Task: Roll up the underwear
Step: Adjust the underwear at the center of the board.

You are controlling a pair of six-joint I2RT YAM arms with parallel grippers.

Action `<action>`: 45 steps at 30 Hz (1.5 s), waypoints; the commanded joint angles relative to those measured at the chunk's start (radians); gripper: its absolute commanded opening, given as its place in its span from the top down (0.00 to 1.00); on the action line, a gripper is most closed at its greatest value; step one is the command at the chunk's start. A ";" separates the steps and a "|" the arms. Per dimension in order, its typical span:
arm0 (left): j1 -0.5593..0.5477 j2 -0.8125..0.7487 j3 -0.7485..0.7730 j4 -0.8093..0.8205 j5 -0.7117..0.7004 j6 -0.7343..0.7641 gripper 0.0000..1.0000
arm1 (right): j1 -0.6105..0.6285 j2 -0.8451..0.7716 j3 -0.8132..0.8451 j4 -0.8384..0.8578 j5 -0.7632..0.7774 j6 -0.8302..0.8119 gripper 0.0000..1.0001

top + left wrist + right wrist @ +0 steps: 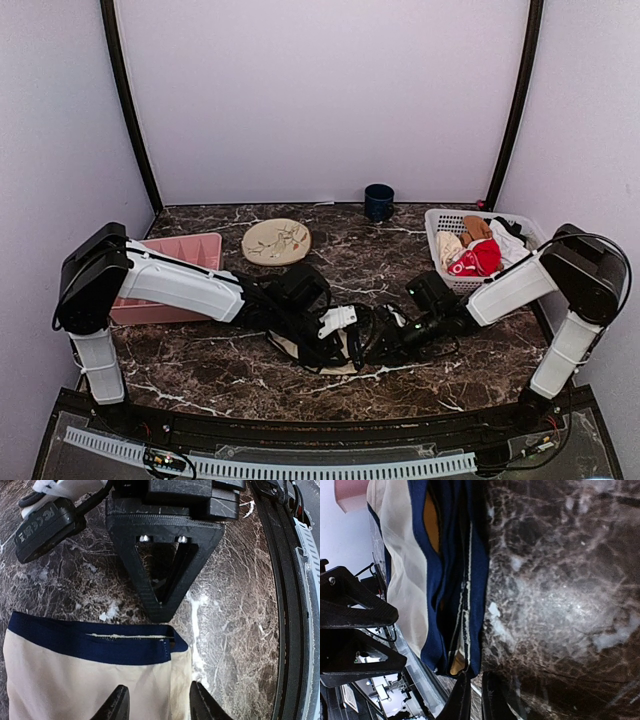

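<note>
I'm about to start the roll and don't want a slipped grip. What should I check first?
1. Underwear lying flat on the marble table: ok.
2. Left gripper open, fingers straddling the cream fabric beside the navy waistband: ok.
3. Right gripper pinching the waistband's end: cannot tell; its fingers are nearly together there.
4. Plate and pink tray away from the garment: ok.
5. Clearance between both grippers: cannot tell; the top view is crowded.

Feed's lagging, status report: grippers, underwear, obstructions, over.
Left gripper jaws open over cream fabric underwear with navy waistband. Right gripper jaws closing on waistband corner. Not yet rolled; nothing blocking.
</note>
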 commanded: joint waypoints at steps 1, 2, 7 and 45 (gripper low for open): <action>-0.013 0.019 0.045 -0.007 -0.008 0.043 0.58 | 0.014 0.038 -0.018 0.077 -0.013 0.018 0.90; -0.014 0.026 0.051 -0.010 -0.007 0.048 0.58 | 0.015 0.045 -0.017 0.082 -0.017 0.018 0.91; -0.017 0.051 0.080 -0.044 0.021 0.075 0.59 | 0.016 0.063 -0.016 0.082 -0.019 0.013 0.92; -0.026 0.118 0.010 0.053 0.174 -0.048 0.99 | 0.018 0.068 -0.016 0.021 -0.014 -0.017 1.00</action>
